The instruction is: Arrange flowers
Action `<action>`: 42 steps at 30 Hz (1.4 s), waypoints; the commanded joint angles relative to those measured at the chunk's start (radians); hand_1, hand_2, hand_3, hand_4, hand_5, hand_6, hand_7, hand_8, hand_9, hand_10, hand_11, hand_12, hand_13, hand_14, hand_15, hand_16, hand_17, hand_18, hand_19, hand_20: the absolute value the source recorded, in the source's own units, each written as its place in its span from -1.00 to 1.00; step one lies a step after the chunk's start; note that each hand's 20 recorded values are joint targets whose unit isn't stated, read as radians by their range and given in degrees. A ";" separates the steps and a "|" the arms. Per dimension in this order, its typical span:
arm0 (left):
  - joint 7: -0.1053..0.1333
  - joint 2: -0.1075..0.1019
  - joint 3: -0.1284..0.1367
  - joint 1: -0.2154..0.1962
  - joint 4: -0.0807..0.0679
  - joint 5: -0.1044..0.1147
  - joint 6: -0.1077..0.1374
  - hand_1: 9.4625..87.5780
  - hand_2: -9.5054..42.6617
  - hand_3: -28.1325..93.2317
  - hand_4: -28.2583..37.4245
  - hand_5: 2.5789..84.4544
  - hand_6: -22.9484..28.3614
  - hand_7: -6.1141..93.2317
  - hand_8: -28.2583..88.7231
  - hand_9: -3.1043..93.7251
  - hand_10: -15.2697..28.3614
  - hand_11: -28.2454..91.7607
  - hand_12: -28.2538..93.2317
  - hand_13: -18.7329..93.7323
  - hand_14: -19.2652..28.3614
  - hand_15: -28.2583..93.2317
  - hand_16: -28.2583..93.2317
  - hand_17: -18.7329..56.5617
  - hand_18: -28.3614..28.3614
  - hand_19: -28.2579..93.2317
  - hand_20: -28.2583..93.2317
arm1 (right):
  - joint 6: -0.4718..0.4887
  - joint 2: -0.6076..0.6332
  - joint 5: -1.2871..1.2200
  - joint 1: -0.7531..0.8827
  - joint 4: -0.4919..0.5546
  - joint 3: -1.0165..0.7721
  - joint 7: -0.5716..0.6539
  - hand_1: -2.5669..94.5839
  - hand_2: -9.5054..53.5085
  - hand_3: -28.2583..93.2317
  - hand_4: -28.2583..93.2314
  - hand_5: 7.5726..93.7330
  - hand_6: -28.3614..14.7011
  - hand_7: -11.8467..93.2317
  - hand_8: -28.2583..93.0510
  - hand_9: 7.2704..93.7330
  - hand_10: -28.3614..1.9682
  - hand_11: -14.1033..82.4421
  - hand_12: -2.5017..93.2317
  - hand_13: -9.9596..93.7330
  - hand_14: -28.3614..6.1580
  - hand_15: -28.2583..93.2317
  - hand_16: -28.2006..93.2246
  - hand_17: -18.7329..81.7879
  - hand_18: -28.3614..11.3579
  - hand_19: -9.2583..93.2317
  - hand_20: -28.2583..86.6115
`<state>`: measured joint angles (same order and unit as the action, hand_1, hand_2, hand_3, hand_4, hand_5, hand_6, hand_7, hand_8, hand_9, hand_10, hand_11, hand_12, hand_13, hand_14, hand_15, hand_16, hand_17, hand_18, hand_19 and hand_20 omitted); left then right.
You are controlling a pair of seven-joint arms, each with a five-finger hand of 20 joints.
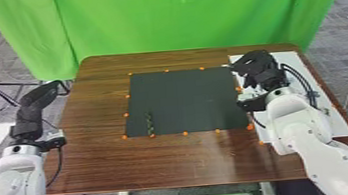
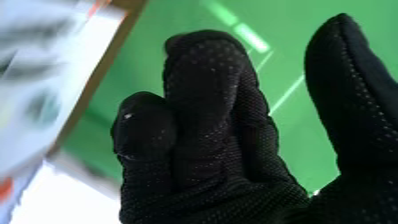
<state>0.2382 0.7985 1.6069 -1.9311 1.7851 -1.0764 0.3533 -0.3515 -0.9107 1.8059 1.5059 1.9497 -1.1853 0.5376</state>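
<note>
Where the head view looks down, a slender green stem (image 1: pixel 149 123) lies on the dark mat (image 1: pixel 188 97), by its near left corner; it looks light and bendy, best pinched softly mid-length, lest it crush or roll. The left hand (image 1: pixel 35 104) is off the table's (image 1: pixel 149 162) left edge, its grip impossible to tell from here, and the right hand (image 1: pixel 257 70) is over the white sheet (image 1: pixel 285 56), far right. From the right wrist view, its fingers (image 2: pixel 209 95) rise nearly straight, close together, the thumb (image 2: pixel 346 95) well apart, nothing held between.
</note>
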 commanded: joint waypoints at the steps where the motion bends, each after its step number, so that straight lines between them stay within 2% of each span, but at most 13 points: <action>1: -0.017 0.019 -0.020 0.015 -0.010 -0.040 -0.049 -0.56 -0.64 0.56 -0.84 -0.10 0.09 -0.62 -0.64 -0.22 0.26 -0.25 -0.38 -0.21 0.34 -0.44 -0.56 -0.45 0.25 -0.52 -0.36 | 0.114 0.062 0.204 0.166 0.023 -0.110 0.055 -0.26 -1.00 0.38 -0.82 0.00 0.05 -0.25 -0.67 0.17 -0.36 -0.35 -0.40 0.82 0.28 0.24 -0.01 0.65 -0.01 0.91 0.07; 3: -0.018 0.021 -0.027 0.022 -0.016 -0.042 -0.056 -0.56 -0.65 0.55 -0.83 -0.10 0.09 -0.62 -0.64 -0.22 0.26 -0.25 -0.38 -0.21 0.34 -0.44 -0.56 -0.45 0.25 -0.52 -0.36 | 0.129 0.077 0.228 0.244 0.051 -0.178 0.074 -0.30 -1.00 0.34 -0.88 -0.04 0.03 -0.37 -0.63 0.12 -0.39 -0.44 -0.41 0.80 0.25 0.25 -0.02 0.64 -0.03 0.90 0.08; 6: -0.017 0.023 -0.022 0.012 -0.015 -0.041 -0.054 -0.55 -0.65 0.55 -0.82 -0.10 0.09 -0.62 -0.64 -0.22 0.26 -0.24 -0.38 -0.20 0.34 -0.44 -0.56 -0.45 0.25 -0.52 -0.36 | 0.137 0.085 0.266 0.346 0.077 -0.269 0.095 -0.37 -1.00 0.28 -0.94 -0.05 0.00 -0.47 -0.61 0.07 -0.44 -0.51 -0.43 0.78 0.23 0.25 -0.02 0.62 -0.06 0.90 0.08; 7: -0.019 0.025 -0.013 -0.002 -0.010 -0.042 -0.054 -0.55 -0.65 0.55 -0.82 -0.09 0.09 -0.62 -0.64 -0.21 0.26 -0.24 -0.38 -0.20 0.35 -0.44 -0.56 -0.44 0.25 -0.52 -0.36 | 0.147 0.085 0.279 0.379 0.084 -0.299 0.101 -0.37 -1.00 0.23 -0.97 -0.07 -0.02 -0.52 -0.60 0.06 -0.46 -0.54 -0.43 0.78 0.22 0.24 -0.02 0.61 -0.07 0.90 0.09; 10: -0.019 0.029 -0.001 -0.015 -0.007 -0.043 -0.052 -0.55 -0.66 0.55 -0.82 -0.09 0.09 -0.62 -0.64 -0.21 0.26 -0.24 -0.38 -0.20 0.34 -0.44 -0.56 -0.44 0.25 -0.52 -0.36 | 0.119 0.085 0.305 0.457 0.094 -0.362 0.119 -0.37 -1.00 0.13 -0.98 -0.09 -0.02 -0.56 -0.58 0.05 -0.48 -0.56 -0.43 0.77 0.20 0.24 -0.02 0.59 -0.12 0.89 0.10; 17: -0.018 0.036 -0.004 -0.020 -0.008 -0.040 -0.055 -0.55 -0.66 0.55 -0.81 -0.08 0.10 -0.62 -0.64 -0.21 0.26 -0.24 -0.38 -0.20 0.35 -0.43 -0.56 -0.44 0.25 -0.52 -0.36 | 0.093 0.068 0.409 0.544 0.072 -0.419 0.176 -0.41 -1.00 0.24 -0.92 -0.09 -0.02 -0.56 -0.58 0.07 -0.47 -0.55 -0.43 0.78 0.20 0.26 -0.03 0.59 -0.13 0.90 0.09; 22: -0.023 0.040 -0.013 -0.014 -0.012 -0.050 -0.074 -0.55 -0.65 0.55 -0.81 -0.08 0.10 -0.62 -0.64 -0.20 0.26 -0.23 -0.38 -0.19 0.35 -0.43 -0.56 -0.44 0.25 -0.52 -0.36 | 0.121 0.061 0.424 0.568 0.035 -0.439 0.203 -0.38 -1.00 0.30 -0.92 -0.06 0.01 -0.54 -0.58 0.09 -0.43 -0.53 -0.43 0.78 0.20 0.27 -0.03 0.59 -0.14 0.91 0.10; 29: -0.036 0.050 0.001 -0.036 0.000 -0.058 -0.086 -0.54 -0.65 0.54 -0.81 -0.08 0.10 -0.62 -0.64 -0.20 0.26 -0.23 -0.38 -0.19 0.36 -0.43 -0.56 -0.44 0.25 -0.52 -0.36 | 0.130 0.066 0.451 0.574 -0.013 -0.437 0.219 -0.35 -1.00 0.34 -0.90 -0.05 0.04 -0.51 -0.60 0.12 -0.39 -0.51 -0.43 0.79 0.22 0.27 -0.03 0.58 -0.15 0.92 0.10; 32: -0.044 0.057 0.006 -0.044 0.006 -0.058 -0.093 -0.54 -0.65 0.54 -0.81 -0.08 0.10 -0.62 -0.64 -0.20 0.27 -0.23 -0.39 -0.19 0.36 -0.43 -0.56 -0.44 0.25 -0.52 -0.36 | 0.142 0.069 0.466 0.555 -0.037 -0.412 0.246 -0.26 -1.00 0.36 -0.89 -0.03 0.06 -0.49 -0.60 0.16 -0.36 -0.48 -0.43 0.81 0.26 0.29 -0.03 0.59 -0.14 0.93 0.10; 34: -0.048 0.061 0.006 -0.044 0.009 -0.060 -0.098 -0.54 -0.64 0.54 -0.81 -0.08 0.10 -0.62 -0.64 -0.20 0.27 -0.24 -0.39 -0.18 0.36 -0.43 -0.56 -0.44 0.25 -0.52 -0.36 | 0.153 0.065 0.463 0.550 -0.045 -0.407 0.256 -0.12 -1.00 0.42 -0.91 0.00 0.10 -0.43 -0.62 0.25 -0.28 -0.37 -0.43 0.82 0.30 0.31 -0.03 0.60 -0.10 0.95 0.10; 38: -0.058 0.065 0.005 -0.042 0.012 -0.068 -0.110 -0.54 -0.64 0.54 -0.81 -0.08 0.10 -0.62 -0.64 -0.20 0.27 -0.24 -0.39 -0.18 0.36 -0.43 -0.56 -0.44 0.25 -0.51 -0.36 | 0.060 0.069 0.492 0.539 -0.079 -0.377 0.248 0.09 -1.00 0.43 -0.92 0.16 0.22 -0.34 -0.65 0.50 -0.11 -0.20 -0.44 0.88 0.41 0.32 -0.02 0.63 -0.01 0.98 0.11; 40: -0.061 0.064 0.002 -0.036 0.011 -0.067 -0.113 -0.53 -0.63 0.54 -0.81 -0.08 0.10 -0.62 -0.64 -0.20 0.27 -0.23 -0.39 -0.18 0.36 -0.43 -0.56 -0.44 0.26 -0.51 -0.36 | -0.011 0.073 0.515 0.527 -0.096 -0.363 0.239 0.23 -1.00 0.32 -0.91 0.26 0.24 -0.32 -0.43 0.65 0.00 -0.21 -0.31 0.91 0.45 0.31 -0.02 0.65 0.01 0.98 0.12; 42: -0.063 0.063 0.010 -0.043 0.016 -0.066 -0.115 -0.53 -0.63 0.54 -0.81 -0.08 0.10 -0.62 -0.64 -0.20 0.27 -0.24 -0.39 -0.18 0.36 -0.43 -0.56 -0.44 0.26 -0.51 -0.36 | -0.067 0.085 0.526 0.516 -0.101 -0.356 0.226 0.32 -1.00 0.28 -0.88 0.39 0.26 -0.31 -0.38 0.76 0.06 -0.18 -0.28 0.96 0.50 0.29 -0.01 0.68 0.03 0.99 0.14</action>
<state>0.1922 0.8516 1.6115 -1.9618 1.7896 -1.1363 0.2569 -0.2514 -0.8412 2.2823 2.0277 1.8928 -1.5793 0.7773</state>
